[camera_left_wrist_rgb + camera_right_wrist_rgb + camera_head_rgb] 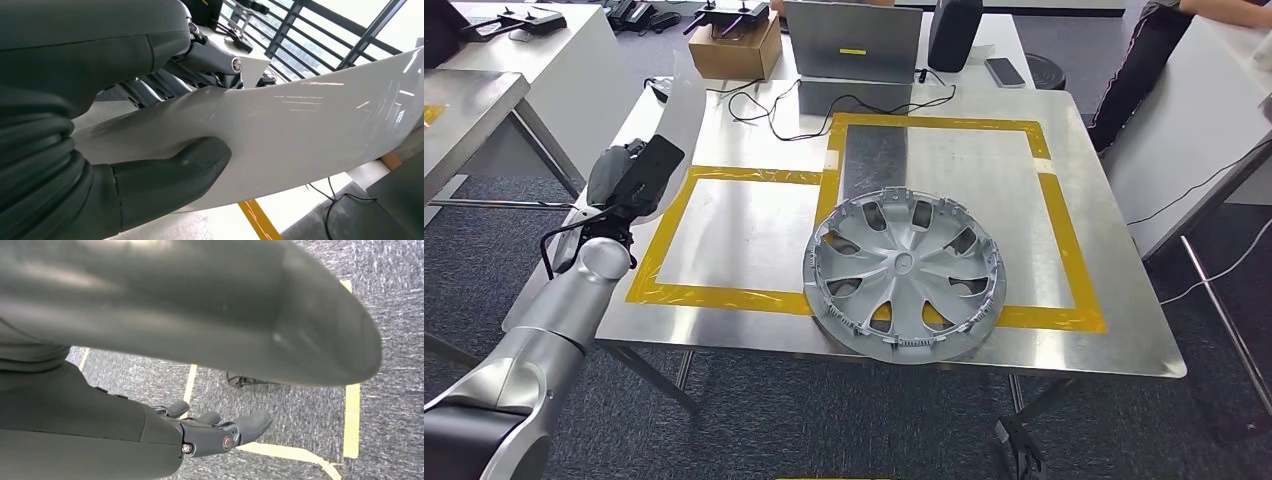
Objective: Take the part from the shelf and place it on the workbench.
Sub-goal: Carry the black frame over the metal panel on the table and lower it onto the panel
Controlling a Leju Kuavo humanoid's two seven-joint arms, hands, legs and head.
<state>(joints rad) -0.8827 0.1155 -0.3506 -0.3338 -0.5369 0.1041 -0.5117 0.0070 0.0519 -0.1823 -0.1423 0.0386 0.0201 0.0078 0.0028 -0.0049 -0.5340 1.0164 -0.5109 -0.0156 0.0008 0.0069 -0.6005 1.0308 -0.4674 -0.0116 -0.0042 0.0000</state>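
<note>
Part (676,130): a thin, curved, glossy white panel, carried in my left hand (629,175) over the near-left edge of the workbench (984,180). In the head view it rises from the hand toward the far side of the table, its sheen blending with the steel top. In the left wrist view the panel (300,120) runs across the frame, the thick grey thumb (170,175) pressed on one face and the darker fingers (150,90) behind the other; a firm pinch near one end, the long remainder unsupported.

Step in hand, as I judge it: carry is still under way, placing is next. The part is above the bench but I cannot tell whether any edge touches the surface.

Next move calls for: lowering the panel flat into the left yellow-taped rectangle (724,295), which sits just beside the hand, then loosening the fingers only once it rests. The panel looks flexible, so the free end may sag or swing.

Left arm: silver, reaching forward and up from below, wrist near the table edge.

Right hand (220,432): hanging over grey carpet with yellow floor lines, fingers slack and apart, holding nothing.

Also on the bench: a silver wheel cover (904,270) lying across the near tape of the right rectangle; black cables (844,102) at the far side.
</note>
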